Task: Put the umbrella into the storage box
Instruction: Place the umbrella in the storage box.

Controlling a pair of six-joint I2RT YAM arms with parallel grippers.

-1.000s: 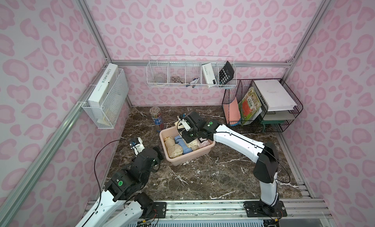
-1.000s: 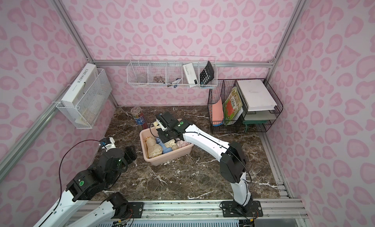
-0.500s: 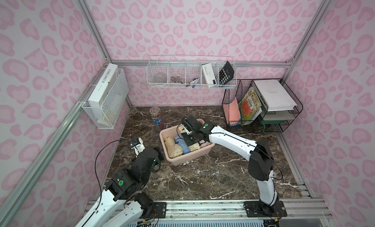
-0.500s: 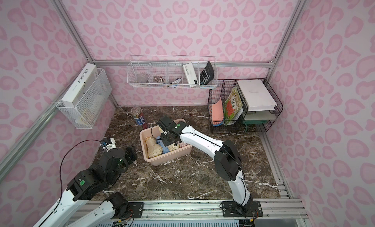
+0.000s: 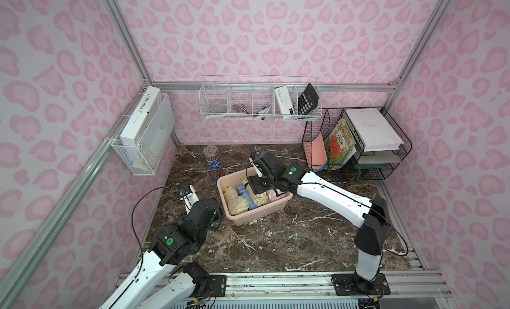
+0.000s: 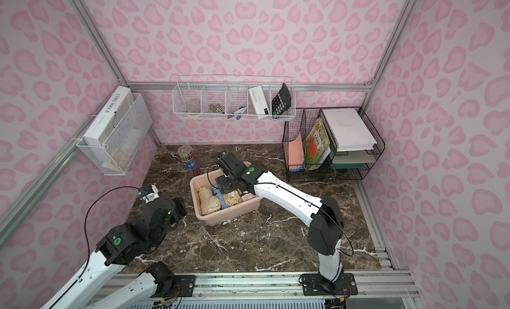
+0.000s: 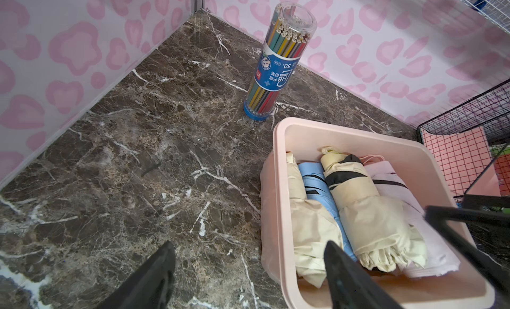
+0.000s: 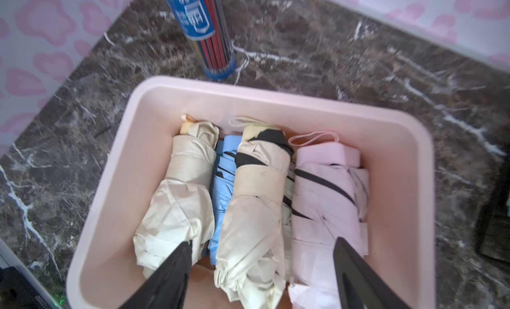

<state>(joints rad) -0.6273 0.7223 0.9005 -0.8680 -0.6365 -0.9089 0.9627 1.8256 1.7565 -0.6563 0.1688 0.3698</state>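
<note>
Item: umbrella (image 8: 256,200), folded, cream with black lining. Location: inside the storage box (image 8: 276,96), which stands on the table (image 5: 276,238) left of the middle and toward the back edge, near a pencil tube (image 7: 276,67). The umbrella lies flat, third in a row of four, between a blue umbrella (image 8: 220,183), which it partly overlaps, and a pink umbrella (image 8: 328,200); a plain cream umbrella (image 8: 182,194) lies beyond the blue one. Long axis: parallel to its neighbours, running roughly back to front. The handle end with its wrist strap points toward the table's back edge, the loose canopy end toward the front edge. Right gripper (image 8: 263,242): over the box, its jaws spread wide to either side of the canopy end and closed on nothing. Left gripper (image 7: 249,244): jaws wide apart and empty, over bare table just beside the box's left wall. Step in hand, as judged: letting go, with the umbrella apparently settled in place. Next move calls for a straight lift of the right arm clear of the rim, without snagging fabric or strap.
</note>
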